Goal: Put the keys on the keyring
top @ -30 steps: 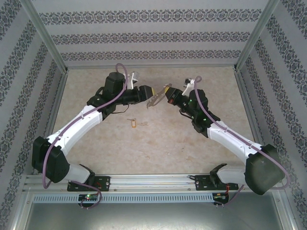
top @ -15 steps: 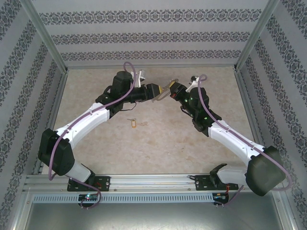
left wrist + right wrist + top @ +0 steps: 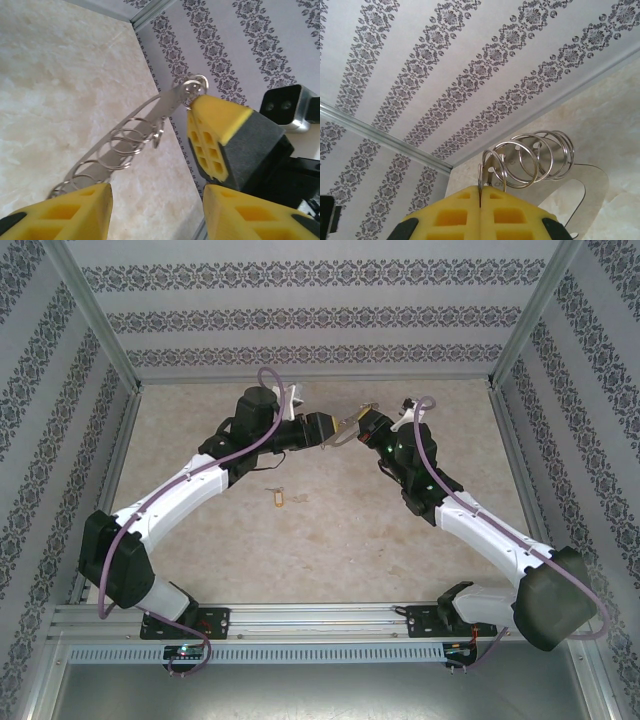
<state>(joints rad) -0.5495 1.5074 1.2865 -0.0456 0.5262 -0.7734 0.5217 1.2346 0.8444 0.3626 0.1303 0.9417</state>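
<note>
Threading appears in hand: the right gripper (image 3: 480, 194) pinches a small ring (image 3: 482, 175) at the far end of the keyring (image 3: 167, 97). The left gripper (image 3: 156, 200), fingers spread, sits at its near end. The next move likely calls for steadying the keyring and feeding the ring on.

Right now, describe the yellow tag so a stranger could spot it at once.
Look at the beige marbled table. Just left of its middle, close to the left arm, lies the yellow tag. It is flat and rectangular, unlike the silvery keyring held in the air.
</note>
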